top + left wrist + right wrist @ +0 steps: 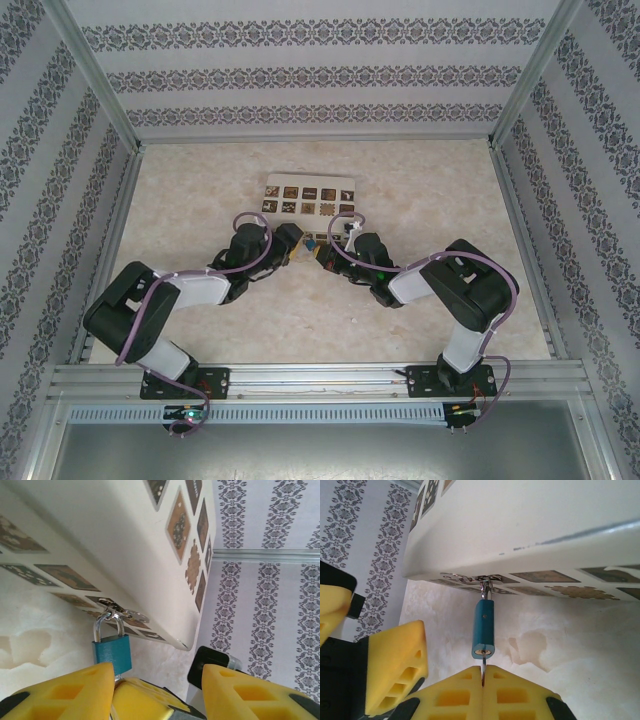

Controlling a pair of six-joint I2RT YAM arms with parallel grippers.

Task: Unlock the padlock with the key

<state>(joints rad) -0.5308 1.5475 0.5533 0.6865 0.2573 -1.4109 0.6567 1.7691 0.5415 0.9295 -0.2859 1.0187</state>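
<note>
A small blue padlock [483, 630] hangs by its silver shackle [107, 622] from a metal hasp on the white box [308, 198]. My right gripper [483, 680] is shut on the thin key [483, 671], whose tip sits in the keyhole at the padlock's bottom end. My left gripper [155, 692] stands open. One of its yellow fingers [55, 692] is right beside the padlock [112, 652]; the other is far off to the right. The right gripper's yellow fingers lie between them. From above, both grippers meet at the padlock [313, 243] in front of the box.
The white box with brown patterned squares [125, 540] rests on the beige table [420, 200], right behind both grippers. Patterned walls [320, 70] enclose the table at the back and sides. Bare table surface lies either side of the box.
</note>
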